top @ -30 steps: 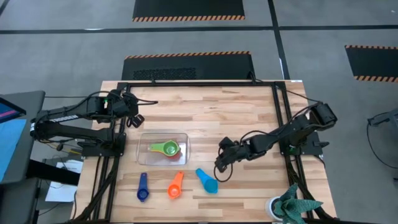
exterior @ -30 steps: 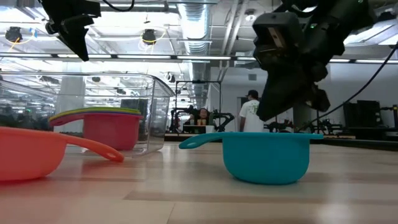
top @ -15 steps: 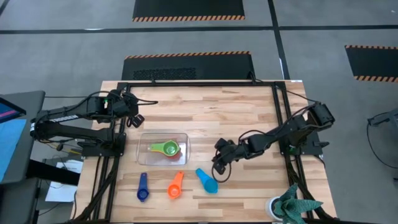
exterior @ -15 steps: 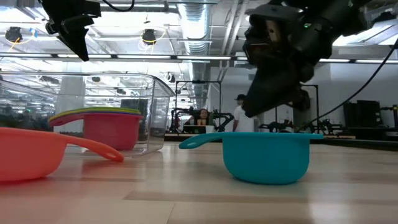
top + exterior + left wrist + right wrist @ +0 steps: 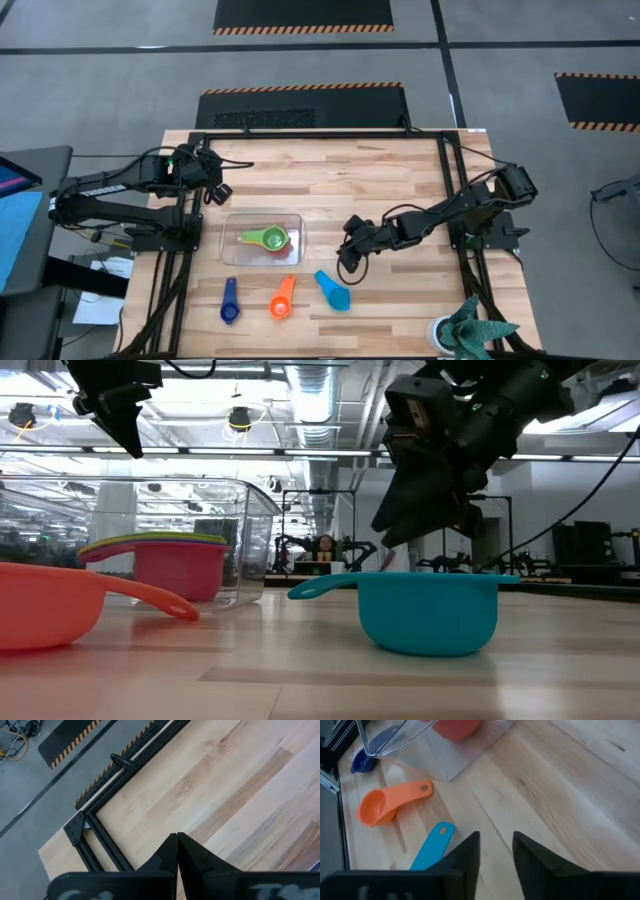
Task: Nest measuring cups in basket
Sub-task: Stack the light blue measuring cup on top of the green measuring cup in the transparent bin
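Note:
The clear basket [image 5: 262, 240] holds nested cups, green [image 5: 268, 238] on top and red [image 5: 180, 570] lowest. On the table near it lie the dark blue cup [image 5: 230, 301], the orange cup [image 5: 283, 298] and the light blue cup [image 5: 333, 290]. My right gripper [image 5: 344, 270] hovers open, just right of the light blue cup's handle [image 5: 432, 847], touching nothing. My left gripper [image 5: 222, 192] waits shut, raised off the table beyond the basket's far left corner. A separate blue cup cannot be made out.
The orange cup [image 5: 390, 802] and the dark blue cup [image 5: 367, 762] lie left of the light blue one, along the table's near edge. A potted plant [image 5: 470, 335] stands at the near right corner. Bare wood [image 5: 340, 185] spreads beyond the basket.
My right gripper has moved toward the table's left and slightly toward the far edge, opening near the light blue cup's handle end. The cups and the basket have stayed put.

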Robot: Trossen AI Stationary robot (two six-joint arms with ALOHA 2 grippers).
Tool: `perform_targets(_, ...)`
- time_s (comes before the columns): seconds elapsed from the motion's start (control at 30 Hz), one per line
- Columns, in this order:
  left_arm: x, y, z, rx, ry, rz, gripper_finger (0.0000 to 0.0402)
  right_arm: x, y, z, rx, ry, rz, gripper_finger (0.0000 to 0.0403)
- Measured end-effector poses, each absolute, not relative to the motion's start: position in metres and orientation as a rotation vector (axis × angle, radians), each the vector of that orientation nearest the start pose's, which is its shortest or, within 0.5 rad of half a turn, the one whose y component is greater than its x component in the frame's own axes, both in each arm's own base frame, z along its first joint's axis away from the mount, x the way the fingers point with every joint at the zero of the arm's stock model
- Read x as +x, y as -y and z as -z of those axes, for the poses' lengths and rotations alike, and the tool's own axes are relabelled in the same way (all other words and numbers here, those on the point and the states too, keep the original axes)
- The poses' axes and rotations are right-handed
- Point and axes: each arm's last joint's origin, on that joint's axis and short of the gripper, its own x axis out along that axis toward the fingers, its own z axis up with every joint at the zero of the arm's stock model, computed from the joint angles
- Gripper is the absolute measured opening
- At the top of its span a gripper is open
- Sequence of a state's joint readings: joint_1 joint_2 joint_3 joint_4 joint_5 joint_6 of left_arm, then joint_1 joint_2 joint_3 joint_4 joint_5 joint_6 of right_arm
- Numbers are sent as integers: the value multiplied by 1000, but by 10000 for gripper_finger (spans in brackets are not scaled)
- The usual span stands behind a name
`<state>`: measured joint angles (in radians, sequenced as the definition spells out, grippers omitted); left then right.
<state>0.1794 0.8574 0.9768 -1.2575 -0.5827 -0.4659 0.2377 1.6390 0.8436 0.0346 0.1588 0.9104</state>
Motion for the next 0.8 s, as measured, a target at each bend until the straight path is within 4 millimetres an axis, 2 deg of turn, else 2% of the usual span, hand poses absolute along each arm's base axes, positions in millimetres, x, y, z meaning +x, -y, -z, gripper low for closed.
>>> perform_targets(0.2, 117, -37, -308, -164, -951, -921, 0, 315, -66, -167, 718, -714, 285, 204)
perform_targets(0.4, 117, -37, -308, -179, -943, -929, 0, 316, -66, -168, 759, -705, 292, 219)
perform_targets(0.5, 117, -37, -308, -179, -944, -929, 0, 320, -66, -174, 761, -673, 183, 216)
perform_targets(0.63, 117, -37, -308, -178, -944, -929, 0, 328, -69, -197, 779, -541, -30, 210)
perform_targets(0.8, 117, -37, -308, -176, -945, -928, 0, 331, -80, -206, 687, -586, -115, 199)
